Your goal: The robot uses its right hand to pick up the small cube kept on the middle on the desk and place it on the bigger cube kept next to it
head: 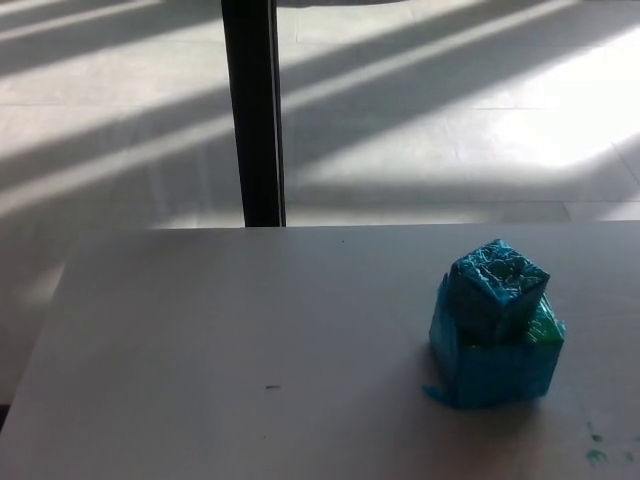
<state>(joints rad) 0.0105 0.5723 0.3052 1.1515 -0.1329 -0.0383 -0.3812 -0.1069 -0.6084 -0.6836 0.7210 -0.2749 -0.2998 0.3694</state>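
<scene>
sunlit pale tiled floor (450, 130) fills the upper half of the head view, crossed by diagonal shadow bands and a black vertical post (253, 110) at 12 o'clock. below it lies a plain white desk (220, 340). at 4 o'clock on the desk, a small cube wrapped in crinkled blue foil (497, 283) rests on top of a bigger blue-wrapped cube with a green patch (495, 360), turned corner-forward and touching it. green specks (596, 450) mark the desk at 5 o'clock. neither hand appears, so grasp state cannot be read.
</scene>
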